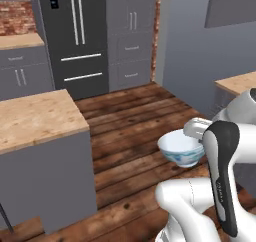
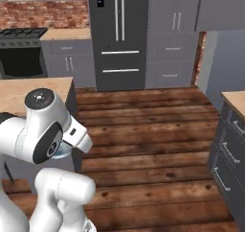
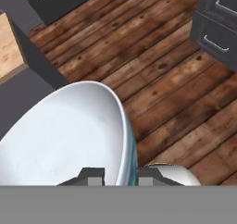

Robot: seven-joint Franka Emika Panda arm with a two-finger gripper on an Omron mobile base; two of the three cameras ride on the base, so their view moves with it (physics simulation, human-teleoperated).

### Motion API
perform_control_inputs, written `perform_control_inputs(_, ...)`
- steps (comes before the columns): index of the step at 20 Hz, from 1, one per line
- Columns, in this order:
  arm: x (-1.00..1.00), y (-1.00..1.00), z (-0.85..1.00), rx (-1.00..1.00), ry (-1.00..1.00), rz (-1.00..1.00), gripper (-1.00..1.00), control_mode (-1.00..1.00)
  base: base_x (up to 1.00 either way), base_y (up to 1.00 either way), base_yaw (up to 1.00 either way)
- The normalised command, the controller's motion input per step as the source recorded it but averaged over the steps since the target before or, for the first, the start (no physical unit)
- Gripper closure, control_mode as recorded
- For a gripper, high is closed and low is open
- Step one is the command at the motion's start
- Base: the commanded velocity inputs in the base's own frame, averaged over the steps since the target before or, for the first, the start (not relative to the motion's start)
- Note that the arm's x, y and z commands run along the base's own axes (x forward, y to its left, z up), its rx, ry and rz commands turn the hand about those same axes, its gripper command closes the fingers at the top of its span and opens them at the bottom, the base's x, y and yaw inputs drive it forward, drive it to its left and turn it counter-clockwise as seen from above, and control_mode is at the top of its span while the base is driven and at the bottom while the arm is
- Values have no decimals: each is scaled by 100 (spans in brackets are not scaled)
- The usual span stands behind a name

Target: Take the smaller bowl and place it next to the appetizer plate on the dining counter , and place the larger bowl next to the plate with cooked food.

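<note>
Bowl (image 1: 181,149) is white with a blue-green pattern on the outside and a pale inside. We can't tell from these views whether it's the smaller or the larger one, as there is no second bowl to compare. We see it held in the air above the wooden floor (image 1: 130,126), clear of any counter. In the left base view it hangs just in front of the arm's wrist, rim up and roughly level. In the right base view we catch only a sliver of it (image 2: 63,152) behind the white arm.

Gripper (image 3: 119,176) is clenched on the bowl's rim: in the hand view one fingertip (image 3: 92,176) sits inside the wall, the other outside it, with the painted edge between them.

A counter with a light wood top (image 1: 35,117) on a grey body stands to the left of the bowl, well apart from it. A black fridge (image 1: 75,36) and grey cabinets (image 1: 131,41) line the far wall. Grey drawers (image 2: 230,152) sit at the right of the right base view.
</note>
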Motion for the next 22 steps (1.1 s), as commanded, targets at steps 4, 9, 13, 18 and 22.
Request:
perform_control_inputs(4, 0, 0, 0, 0, 0, 0, 100, 100, 0, 92, 25)
perform_control_inputs(9, 0, 0, 0, 0, 0, 0, 100, 100, 0, 84, 17)
perform_control_inputs(13, 0, 0, 0, 0, 0, 0, 100, 100, 0, 74, 9)
perform_control_inputs(18, 0, 0, 0, 0, 0, 0, 100, 100, 4, 63, 1)
perform_control_inputs(22, 0, 0, 0, 0, 0, 0, 100, 100, 20, 81, 0)
